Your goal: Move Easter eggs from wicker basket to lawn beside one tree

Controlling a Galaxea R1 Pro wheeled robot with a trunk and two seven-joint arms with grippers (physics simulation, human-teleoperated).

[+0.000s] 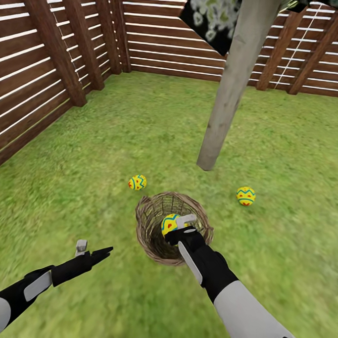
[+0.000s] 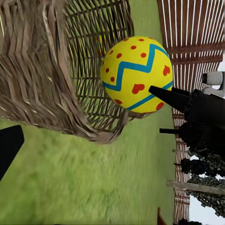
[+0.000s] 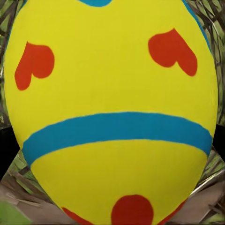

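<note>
Eggs out: we count two on the lawn (image 1: pixel 90 150) near the tree (image 1: pixel 232 88), one (image 1: pixel 137 182) left, one (image 1: pixel 246 196) right.
Third egg (image 1: pixel 170 223): clamped in our right gripper (image 1: pixel 178 228) over the wicker basket (image 1: pixel 155 237).
Left gripper (image 1: pixel 93 251): spread apart, idle.
Remaining: we set this egg in the basket.

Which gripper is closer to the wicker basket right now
Right. The right gripper is over the wicker basket, closed on an egg; the left gripper hovers over grass beside it.

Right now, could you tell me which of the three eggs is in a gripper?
The egg over the wicker basket, held by the right gripper; the other two lie on the lawn.
</note>
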